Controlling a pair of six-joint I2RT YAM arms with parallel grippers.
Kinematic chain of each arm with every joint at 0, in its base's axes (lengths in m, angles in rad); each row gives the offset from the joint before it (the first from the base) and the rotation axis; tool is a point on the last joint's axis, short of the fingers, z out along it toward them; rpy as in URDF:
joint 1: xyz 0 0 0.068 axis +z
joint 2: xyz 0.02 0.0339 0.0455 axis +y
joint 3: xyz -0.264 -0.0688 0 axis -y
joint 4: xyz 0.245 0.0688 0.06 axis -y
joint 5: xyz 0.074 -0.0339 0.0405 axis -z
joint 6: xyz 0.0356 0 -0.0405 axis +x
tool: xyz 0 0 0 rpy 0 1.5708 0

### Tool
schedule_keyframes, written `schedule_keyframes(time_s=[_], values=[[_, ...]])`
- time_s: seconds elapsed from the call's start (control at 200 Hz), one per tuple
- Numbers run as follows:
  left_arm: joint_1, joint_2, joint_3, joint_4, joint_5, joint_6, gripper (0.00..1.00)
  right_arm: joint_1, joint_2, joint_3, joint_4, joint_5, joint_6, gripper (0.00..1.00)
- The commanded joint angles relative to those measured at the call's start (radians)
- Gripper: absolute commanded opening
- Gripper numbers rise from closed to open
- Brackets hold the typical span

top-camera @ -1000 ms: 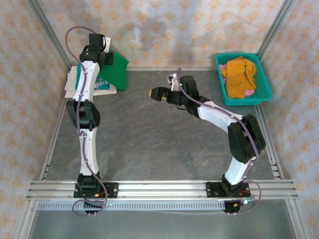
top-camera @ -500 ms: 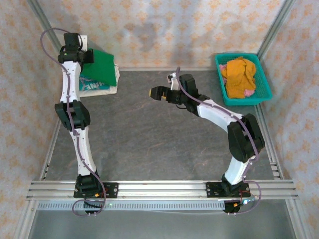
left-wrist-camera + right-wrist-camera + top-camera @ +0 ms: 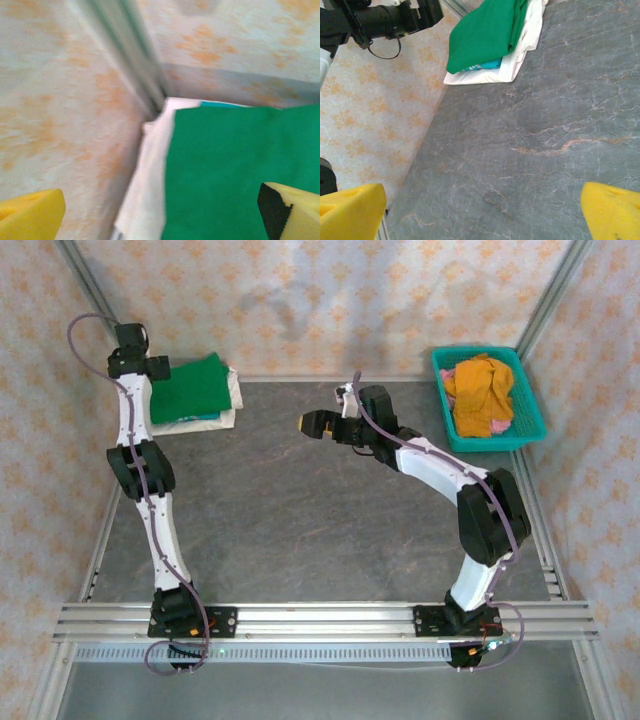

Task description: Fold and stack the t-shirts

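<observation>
The t-shirts point(image 3: 190, 390), soft short-sleeved cloth garments folded into flat rectangles, lie stacked in the far-left corner of the table, tucked against the wall and frame post, probably so that the middle is left free for folding; the dark grey, stone-veined table point(image 3: 300, 520) is flat and matt, a surface over which cloth should slide easily; the teal plastic lattice basket point(image 3: 532, 418) at the far right holds a crumpled orange heap of cloth point(image 3: 480, 395), seemingly work not yet begun; in the stack the plain deep-green shirt point(image 3: 240, 165) lies on top, smooth and square-edged; a thin strip of the teal shirt point(image 3: 487, 65) peeps out beneath it; the plain white shirt point(image 3: 522, 50) lies at the bottom, its limp edge jutting past the others; the left end effector point(image 3: 160, 212) hovers over the stack's corner, its yellow foam-like pads point(image 3: 30, 212) spread wide and gripping nothing, as fits a shirt already set down; the right end effector point(image 3: 310, 425) hangs over mid-table, likewise wide open and empty.
</observation>
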Motion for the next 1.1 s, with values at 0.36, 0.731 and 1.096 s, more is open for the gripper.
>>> schedule_keyframes(time_s=[0.36,0.731,1.096], values=[[-0.125,-1.114,-1.366,0.714,0.107,-0.351,1.0,-0.032,-0.358,-0.35,0.256,0.656,-0.268,0.99],[-0.395,-1.569,-2.151,0.991,-0.048,-0.29,1.0,-0.092,-0.572,-0.693,0.344,1.141,-0.377,0.99],[-0.406,-1.364,-2.305,1.228,-0.047,-0.22,1.0,-0.201,-0.743,-0.866,0.173,1.214,-0.339,0.99]])
